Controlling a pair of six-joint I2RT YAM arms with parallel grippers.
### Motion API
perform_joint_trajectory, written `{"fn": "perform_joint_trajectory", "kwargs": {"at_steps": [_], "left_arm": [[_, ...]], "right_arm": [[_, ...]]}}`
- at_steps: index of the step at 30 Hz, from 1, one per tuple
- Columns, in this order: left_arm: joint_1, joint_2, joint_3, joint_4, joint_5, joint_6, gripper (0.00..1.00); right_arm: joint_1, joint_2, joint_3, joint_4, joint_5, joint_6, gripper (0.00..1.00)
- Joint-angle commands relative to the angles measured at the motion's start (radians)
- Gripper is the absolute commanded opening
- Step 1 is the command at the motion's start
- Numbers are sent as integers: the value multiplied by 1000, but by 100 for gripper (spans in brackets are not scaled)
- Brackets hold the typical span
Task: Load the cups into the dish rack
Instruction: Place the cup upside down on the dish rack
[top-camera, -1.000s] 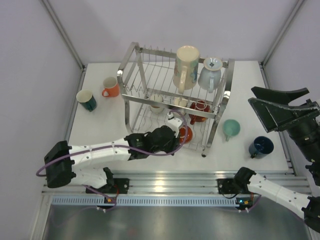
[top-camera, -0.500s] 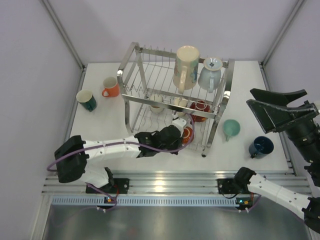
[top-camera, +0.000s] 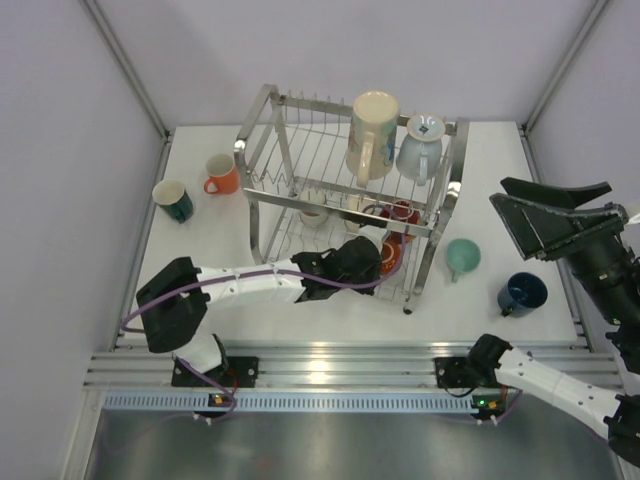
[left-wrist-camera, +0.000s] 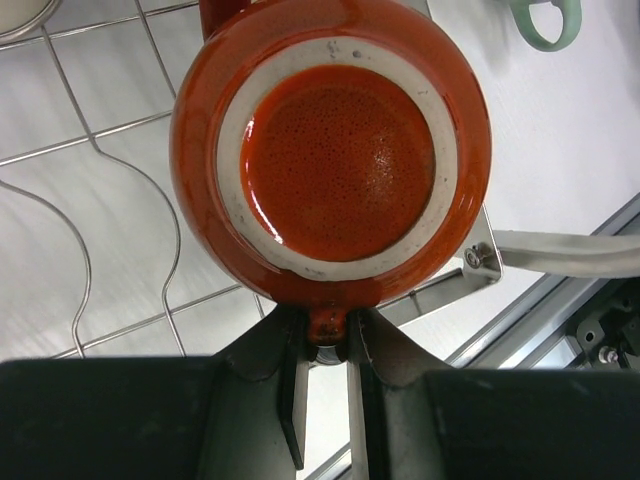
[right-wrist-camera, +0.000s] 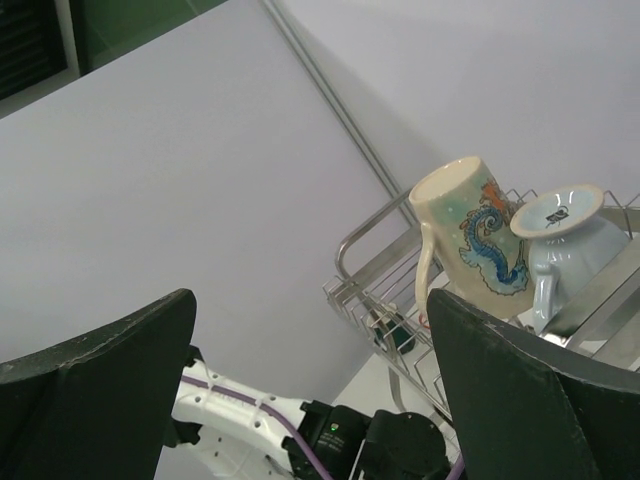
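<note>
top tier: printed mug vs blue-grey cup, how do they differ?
The printed mug is tall and near straight-sided; the blue-grey cup is shorter and flared. The printed mug is cream with a blue and orange design; the blue-grey cup is plain, foot up. Both are handled and sit side by side on the top tier of the dish rack.

Red cup (top-camera: 400, 218) and corner post (top-camera: 432, 245) crowd lower tier (top-camera: 288, 240).

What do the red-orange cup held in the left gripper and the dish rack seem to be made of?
The red-orange cup: probably glazed ceramic; its skin is glossy with fine speckles, and the foot ring is bare, matt cream. The dish rack: looks like polished or plated metal, since its thin wires and tubular posts are silver and reflect light; which metal cannot be told.
</note>
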Motion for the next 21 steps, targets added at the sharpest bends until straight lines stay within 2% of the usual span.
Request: {"fn": "perform_joint_trajectory", "kwargs": {"at_steps": [1, 12, 21], "left_arm": [[2, 20, 67, 103, -11, -26, 0], [9, 108, 88, 133, -16, -23, 0], [9, 138, 100, 130, 4, -11, 16]], "right_arm": [[-1, -21, -5, -1, 34, -14, 99], [-3, -25, -11, -21, 57, -33, 99], [-3, -38, -21, -27, 82, -39, 99]]}}
